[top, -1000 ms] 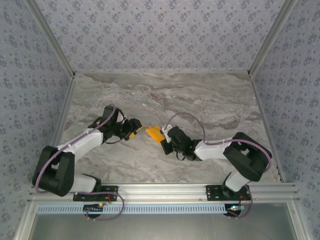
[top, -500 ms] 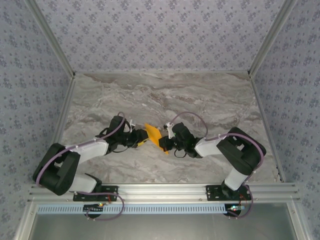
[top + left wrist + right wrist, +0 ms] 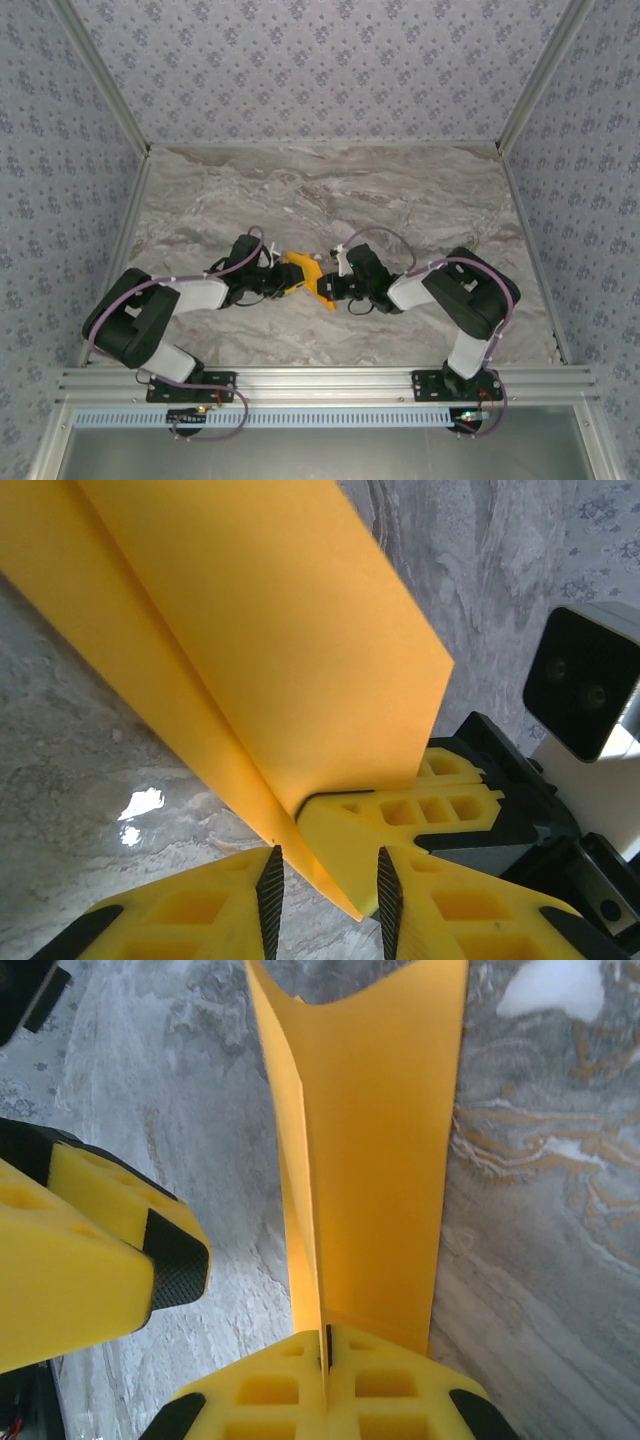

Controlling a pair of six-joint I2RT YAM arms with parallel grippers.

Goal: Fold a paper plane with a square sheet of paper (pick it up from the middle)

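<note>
The orange paper [image 3: 303,268] is folded into a narrow creased paper plane shape and hangs just above the table's middle, between the two arms. My right gripper [image 3: 328,286] is shut on its lower edge; in the right wrist view the folded paper [image 3: 370,1160] rises straight out of the pinched right gripper [image 3: 327,1345]. My left gripper [image 3: 288,284] nears it from the left. In the left wrist view a pointed corner of the paper [image 3: 270,650] sits beyond the black pads of the left gripper [image 3: 328,875], which stand apart with a gap, so it is open.
The marble tabletop [image 3: 400,200] stretches free behind and to both sides of the arms. Patterned walls enclose it, and an aluminium rail [image 3: 320,380] runs along the near edge. The two grippers are nearly touching; the right finger [image 3: 430,810] lies just beyond my left pads.
My left arm has reached right toward the paper and its jaws have narrowed, with nothing between them yet. The right gripper has shifted a little left, still holding the paper.
</note>
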